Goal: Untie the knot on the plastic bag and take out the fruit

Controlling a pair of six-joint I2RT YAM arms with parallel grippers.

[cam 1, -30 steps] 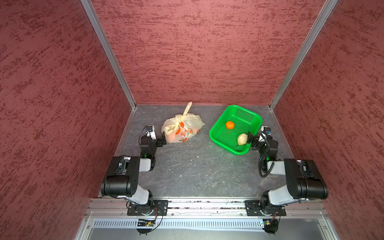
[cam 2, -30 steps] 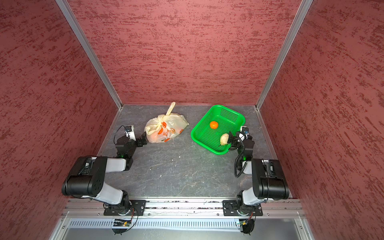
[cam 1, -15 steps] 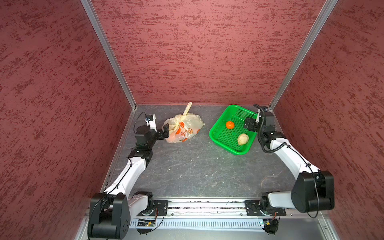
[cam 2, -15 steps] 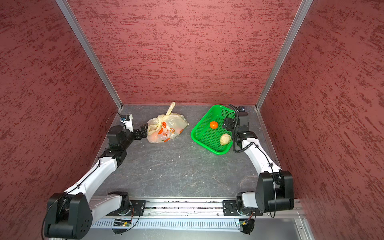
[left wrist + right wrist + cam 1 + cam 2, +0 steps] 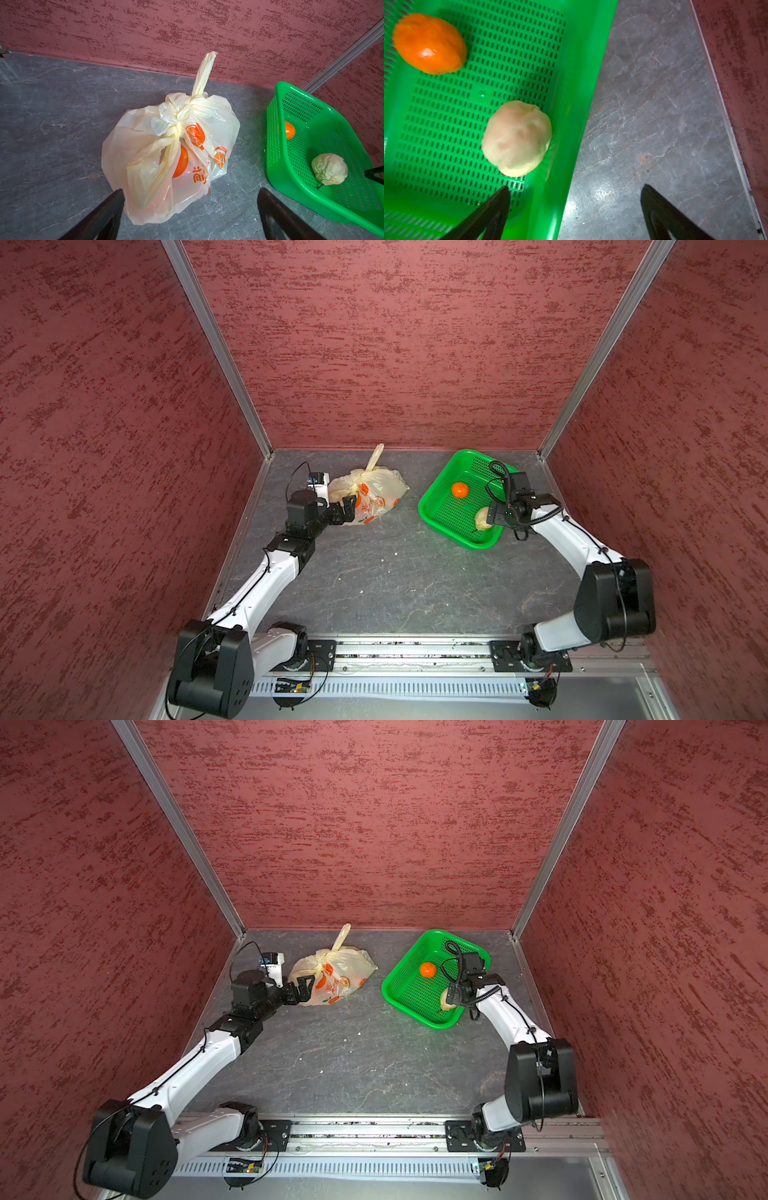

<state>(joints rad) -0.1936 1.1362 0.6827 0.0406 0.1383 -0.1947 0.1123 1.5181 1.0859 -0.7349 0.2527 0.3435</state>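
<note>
The plastic bag (image 5: 376, 493) (image 5: 338, 974) (image 5: 166, 158) lies tied at the back of the grey table, cream with orange prints. Its knot (image 5: 178, 116) (image 5: 365, 473) sits on top, with a strip end standing up. My left gripper (image 5: 348, 506) (image 5: 305, 986) (image 5: 190, 193) is open just in front of the bag, touching nothing. Two fruit lie in the green basket (image 5: 473, 546) (image 5: 291, 187) (image 5: 571, 104): an orange (image 5: 459, 489) (image 5: 428, 43) and a cream bumpy one (image 5: 481, 518) (image 5: 517, 138). My right gripper (image 5: 492, 516) (image 5: 575, 191) is open and empty, straddling the basket's wall beside the cream fruit.
Red textured walls close in the back and both sides of the table (image 5: 395, 580). The basket stands near the back right corner, close to the right wall. An aluminium rail (image 5: 415, 649) with both arm bases runs along the front edge.
Both arms have unfolded from the front and stretched toward the back. The left gripper came up to the bag; the right came over the basket's right wall. Bag and fruit have not moved.
</note>
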